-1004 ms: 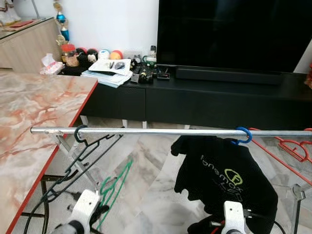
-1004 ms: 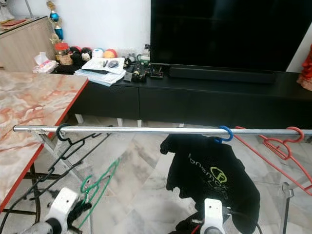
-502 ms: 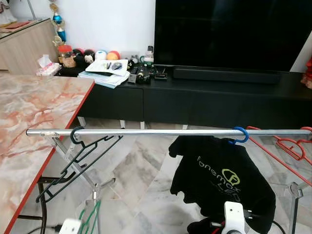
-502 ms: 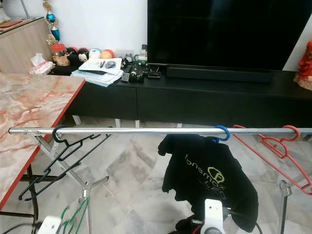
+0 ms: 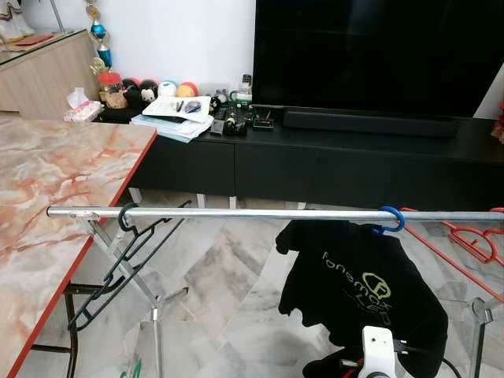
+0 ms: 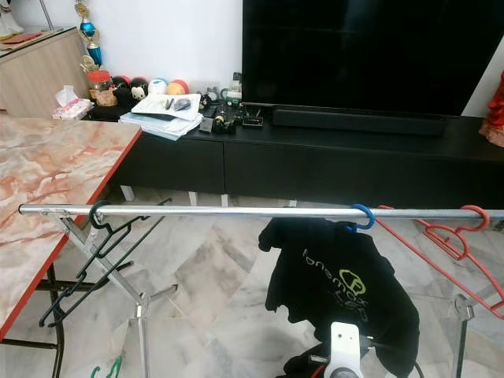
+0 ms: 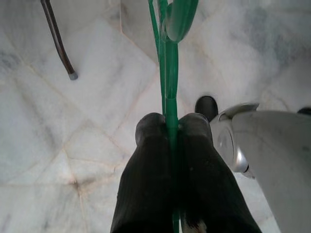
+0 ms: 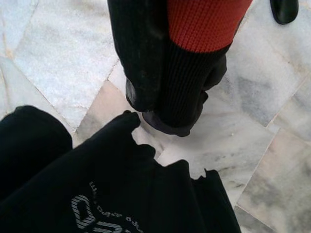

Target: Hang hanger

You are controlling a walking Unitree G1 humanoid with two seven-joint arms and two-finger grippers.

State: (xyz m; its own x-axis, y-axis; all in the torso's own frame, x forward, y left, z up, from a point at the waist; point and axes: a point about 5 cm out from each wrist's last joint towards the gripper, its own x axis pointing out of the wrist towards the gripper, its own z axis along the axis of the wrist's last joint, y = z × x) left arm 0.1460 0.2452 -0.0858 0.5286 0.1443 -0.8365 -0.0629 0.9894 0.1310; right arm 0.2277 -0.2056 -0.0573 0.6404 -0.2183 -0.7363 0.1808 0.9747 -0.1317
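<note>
Left pincer [image 7: 170, 127] is clamping the green hanger [image 7: 167, 73] and dropping low below the silver rail [image 5: 236, 213], so hanging isn't starting yet; right pincer [image 8: 167, 104] looks closed, idling beside the black T-shirt [image 5: 358, 283].

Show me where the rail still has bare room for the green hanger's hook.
The widest free stretch of the rail runs between the black hanger near its left end and the blue hook carrying the black shirt. Right of the blue hook it is crowded by the red hangers. The left gripper grips the green hanger.
</note>
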